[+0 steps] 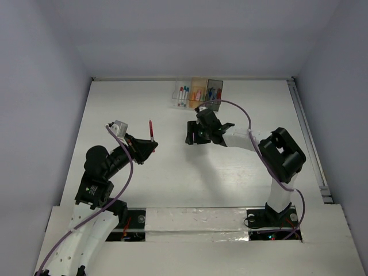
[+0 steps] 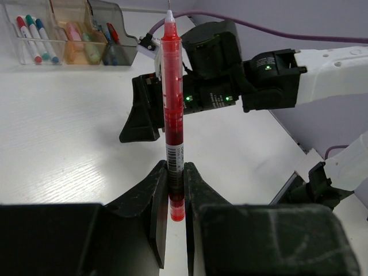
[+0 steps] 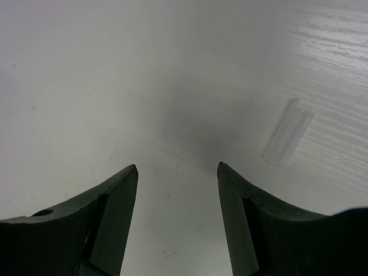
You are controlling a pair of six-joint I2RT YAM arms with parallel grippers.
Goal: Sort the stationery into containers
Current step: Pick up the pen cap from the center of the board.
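A red pen (image 2: 172, 86) stands upright, tip up, with my left gripper (image 2: 175, 172) shut on its lower end; from above the pen (image 1: 151, 129) rises over the left gripper (image 1: 150, 146) at the table's left middle. My right gripper (image 3: 177, 167) is open over bare table with nothing between its fingers; from above it (image 1: 192, 135) hangs right of the pen. The containers stand in a row at the back: clear (image 1: 181, 96), orange (image 1: 198, 91), dark grey (image 1: 214, 92), each holding pens or markers.
A small clear plastic tube (image 3: 287, 132) lies on the table just right of the right gripper's fingers. The right arm's wrist (image 2: 218, 80) sits well to the right of the held pen. A purple cable (image 1: 241, 112) loops over the right arm.
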